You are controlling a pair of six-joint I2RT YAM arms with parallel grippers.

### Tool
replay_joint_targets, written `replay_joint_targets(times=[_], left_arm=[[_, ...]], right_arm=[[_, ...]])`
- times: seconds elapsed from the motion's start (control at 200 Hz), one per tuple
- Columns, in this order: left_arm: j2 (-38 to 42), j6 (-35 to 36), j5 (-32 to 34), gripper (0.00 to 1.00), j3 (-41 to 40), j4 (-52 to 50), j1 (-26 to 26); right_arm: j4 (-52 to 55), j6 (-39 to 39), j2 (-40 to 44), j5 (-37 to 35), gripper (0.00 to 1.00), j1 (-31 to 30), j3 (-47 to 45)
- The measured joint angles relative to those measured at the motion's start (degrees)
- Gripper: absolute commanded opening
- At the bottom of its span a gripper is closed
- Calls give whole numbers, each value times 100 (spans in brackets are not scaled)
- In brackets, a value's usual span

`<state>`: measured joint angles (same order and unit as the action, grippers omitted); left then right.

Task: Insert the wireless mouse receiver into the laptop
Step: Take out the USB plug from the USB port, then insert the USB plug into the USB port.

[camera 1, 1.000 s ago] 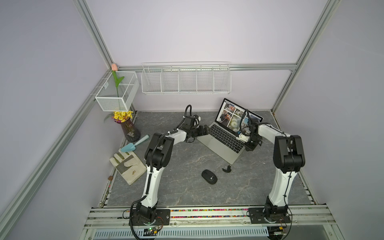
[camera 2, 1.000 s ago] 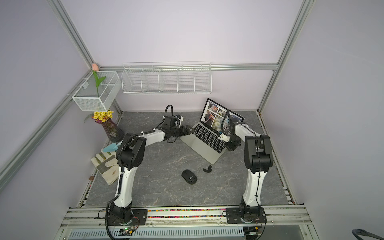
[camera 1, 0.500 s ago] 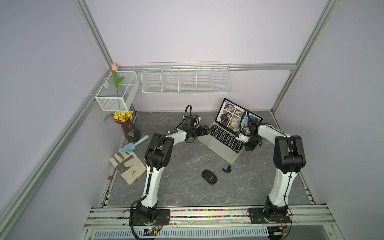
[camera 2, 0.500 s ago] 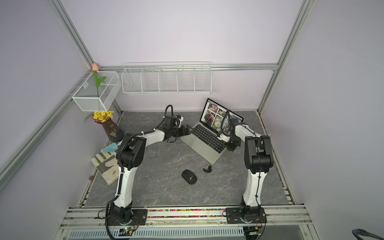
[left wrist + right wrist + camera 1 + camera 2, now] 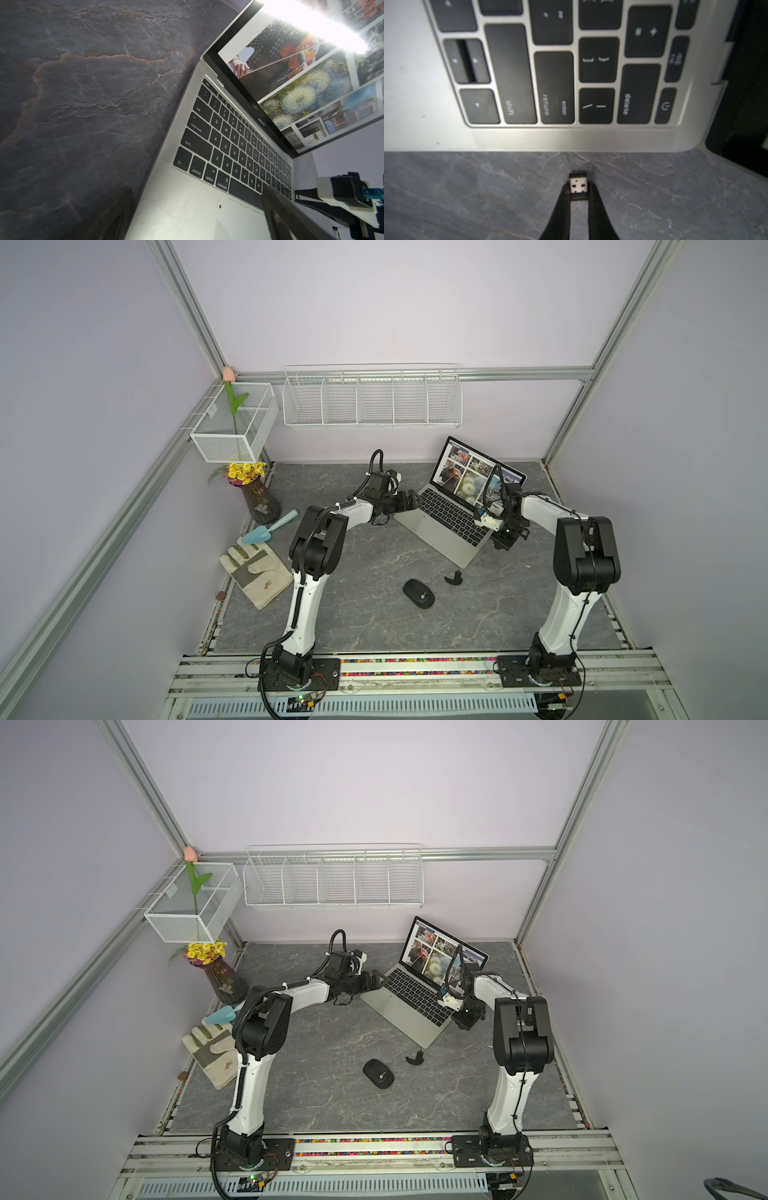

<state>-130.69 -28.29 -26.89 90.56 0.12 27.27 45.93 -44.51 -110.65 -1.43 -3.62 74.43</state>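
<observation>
Right pincer (image 5: 579, 194) is pinched narrow on the wireless mouse receiver (image 5: 578, 185), holding it just off the right edge of the laptop (image 5: 529, 139), not touching. I see no hole on that edge, so the stub may bump metal, twist and slip out. A push may slide the laptop left, where the left pincer (image 5: 410, 501) sits spread wide. Bare table (image 5: 467, 197) lies near and right.

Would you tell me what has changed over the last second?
The right gripper has closed in on the receiver, pinching it just off the laptop's side edge. The right arm shifted slightly in the top views: the left arm, its open gripper and the mouse stayed put.
</observation>
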Motion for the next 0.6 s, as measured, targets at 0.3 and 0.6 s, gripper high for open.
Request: replay_joint_targets(times=[0.3,0.6], left_arm=[[138,-164,402,99,9,-348,-42],[234,-444,750,99,-109,-321,-70]], right_arm=[[-160,-55,63,234,7,122,-96],[-308,-4,103,286,7,140,-164]])
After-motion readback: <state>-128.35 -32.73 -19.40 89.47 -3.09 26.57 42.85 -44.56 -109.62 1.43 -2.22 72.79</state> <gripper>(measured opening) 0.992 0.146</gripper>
